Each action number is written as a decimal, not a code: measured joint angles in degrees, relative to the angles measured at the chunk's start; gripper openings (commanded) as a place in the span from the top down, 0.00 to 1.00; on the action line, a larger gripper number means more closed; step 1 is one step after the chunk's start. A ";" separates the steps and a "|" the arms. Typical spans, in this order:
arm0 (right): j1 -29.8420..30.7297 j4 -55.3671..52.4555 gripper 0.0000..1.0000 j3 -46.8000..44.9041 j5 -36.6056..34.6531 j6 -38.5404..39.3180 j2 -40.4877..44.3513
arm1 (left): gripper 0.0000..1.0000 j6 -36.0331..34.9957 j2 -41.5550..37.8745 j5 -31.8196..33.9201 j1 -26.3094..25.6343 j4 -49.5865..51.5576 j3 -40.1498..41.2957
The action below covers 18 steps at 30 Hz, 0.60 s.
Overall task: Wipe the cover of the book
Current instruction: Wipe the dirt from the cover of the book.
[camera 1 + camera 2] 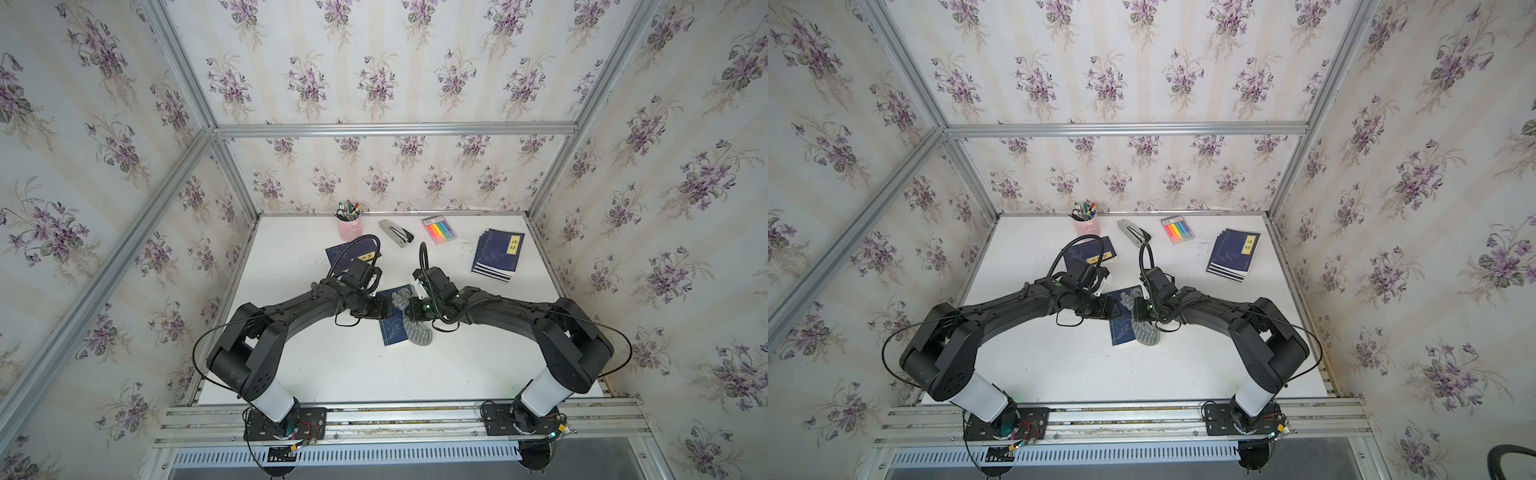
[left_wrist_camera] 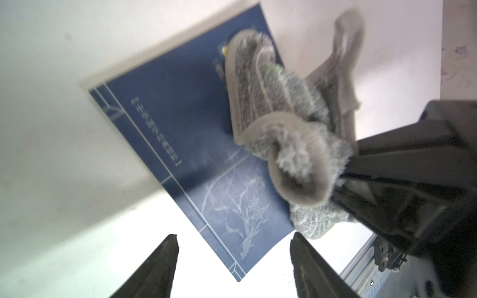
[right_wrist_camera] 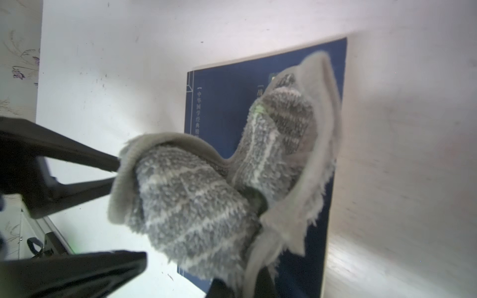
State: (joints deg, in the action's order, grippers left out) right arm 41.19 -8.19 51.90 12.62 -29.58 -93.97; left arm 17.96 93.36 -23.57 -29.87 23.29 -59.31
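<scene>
Right hand [image 2: 344, 180] pinching grey cloth [image 2: 278, 108], book [image 1: 395, 332] flat, long axis near-to-far

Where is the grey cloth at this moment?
In both top views the grey cloth drapes over the right side of the blue book at mid-table, between the two arms. It is pinched by the right gripper.

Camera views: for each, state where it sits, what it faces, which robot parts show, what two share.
Top views: above the bases, looking down at the table; left arm and right arm show.
Left wrist: on the left arm, facing the book; its open fingers show, plus the right gripper clamping the cloth.
Right wrist: on the right arm, facing the cloth; the left gripper shows.
Shared: both wrist views show book and cloth.
</scene>
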 measured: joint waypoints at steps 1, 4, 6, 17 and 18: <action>0.00 -0.37 0.70 -0.20 -0.26 -0.04 0.42 | 0.31 -0.66 0.66 0.31 0.35 0.70 -1.57; 0.00 -1.22 0.51 -1.11 -1.11 0.04 2.40 | 0.32 -2.97 4.37 1.09 1.40 2.51 -7.02; 0.00 -1.99 0.46 -1.36 -1.25 0.55 4.26 | 0.32 -4.42 7.56 0.98 2.29 3.37 -10.36; 0.09 -9.35 0.42 0.02 -5.66 4.24 12.74 | 0.33 -8.92 14.16 -1.55 3.63 5.70 -18.08; 0.15 -10.10 0.42 -0.17 -6.21 4.76 13.35 | 0.33 -9.33 14.51 -1.77 3.65 5.86 -18.38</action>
State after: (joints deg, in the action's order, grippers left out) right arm 41.34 -18.28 51.72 6.42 -24.82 -80.62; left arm 8.62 107.87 -25.34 -26.22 29.15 -77.69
